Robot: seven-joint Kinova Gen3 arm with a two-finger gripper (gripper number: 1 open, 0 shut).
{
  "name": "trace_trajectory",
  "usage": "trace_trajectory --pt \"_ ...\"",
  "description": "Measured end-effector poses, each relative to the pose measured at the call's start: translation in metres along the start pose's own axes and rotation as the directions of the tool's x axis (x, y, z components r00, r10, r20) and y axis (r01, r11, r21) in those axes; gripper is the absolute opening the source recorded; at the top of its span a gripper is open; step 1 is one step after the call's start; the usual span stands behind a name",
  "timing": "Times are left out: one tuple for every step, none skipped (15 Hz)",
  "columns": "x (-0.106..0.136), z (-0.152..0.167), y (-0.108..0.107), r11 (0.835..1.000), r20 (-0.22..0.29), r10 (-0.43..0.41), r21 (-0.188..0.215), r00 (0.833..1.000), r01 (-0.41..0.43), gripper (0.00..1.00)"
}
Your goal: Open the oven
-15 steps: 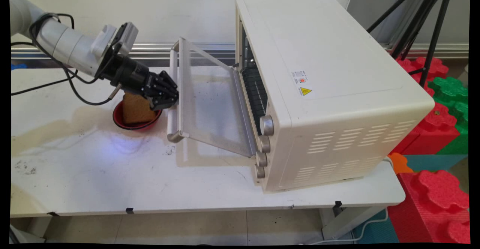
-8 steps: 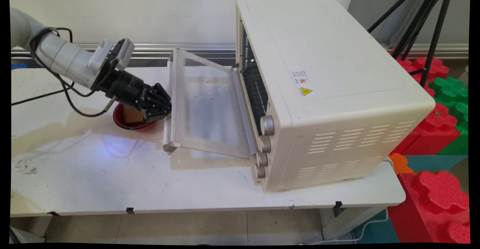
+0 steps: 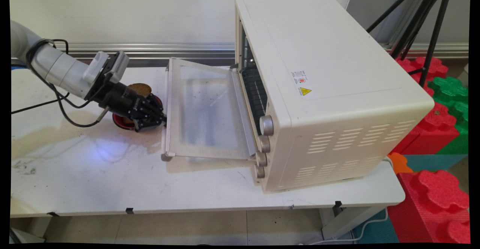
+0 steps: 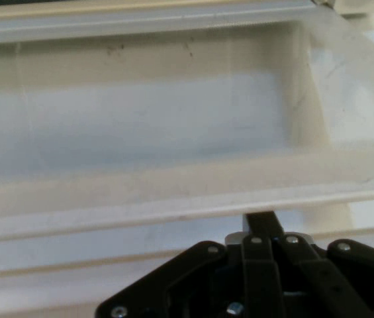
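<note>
A cream toaster oven stands on the white table, its glass door hanging open and nearly level. My black gripper is at the door's handle on its left edge. In the hand view the handle runs across the picture, and my gripper is shut, its joined tips against the bar. Just behind my gripper sits a red bowl holding a brown piece of bread, mostly hidden by the hand.
Inside the oven, a dark wire rack shows. Several knobs line the oven's front near corner. Red and green foam blocks and a black tripod stand to the right of the table. Black cables hang from the arm.
The oven door has swung further down, from steeply tilted to almost level. My gripper has moved down and to the left along with the handle.
</note>
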Motion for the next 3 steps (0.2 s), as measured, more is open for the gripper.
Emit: trace_trajectory --pt "-0.0029 -0.0016 0.001 1.0 0.002 -0.001 0.002 1.0 0.001 0.0" --pt "-0.0047 -0.0031 0.0017 1.0 0.002 -0.002 0.003 1.0 0.002 0.0" --pt "-0.007 -0.0059 0.0033 1.0 0.002 -0.005 0.006 1.0 0.005 0.0"
